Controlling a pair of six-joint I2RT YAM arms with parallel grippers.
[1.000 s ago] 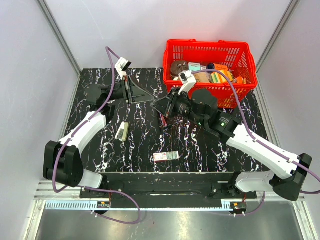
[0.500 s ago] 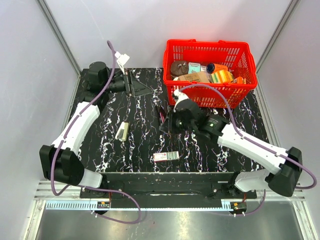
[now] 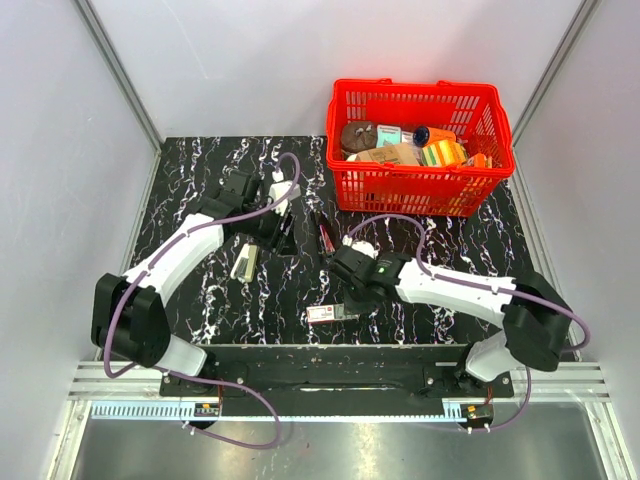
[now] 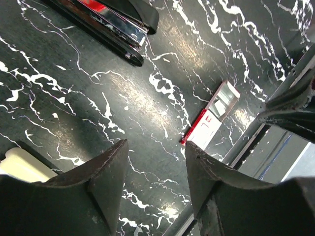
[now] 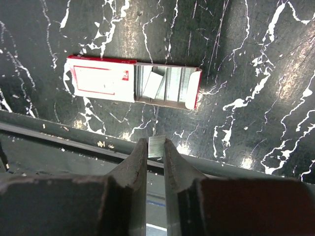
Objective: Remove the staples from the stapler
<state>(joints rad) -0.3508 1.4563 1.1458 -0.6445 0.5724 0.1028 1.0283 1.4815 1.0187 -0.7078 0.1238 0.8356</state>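
The right gripper [image 5: 155,142] is pinching a short silver strip of staples [image 5: 156,150] between nearly closed fingers. It is hovering close by the small red-and-white cardboard staple box [image 5: 133,87], whose tray is lying slid open with loose strips inside. The black stapler with a red and chrome magazine [image 3: 325,235] is lying near the middle of the black white-veined table [image 3: 190,180], with the box at its 6 o'clock. The left gripper [image 4: 156,150] is hanging at the stapler's 9 o'clock, jaws apart and gripping nothing. A cream rectangular block [image 3: 244,262] is lying at that gripper's 7 o'clock.
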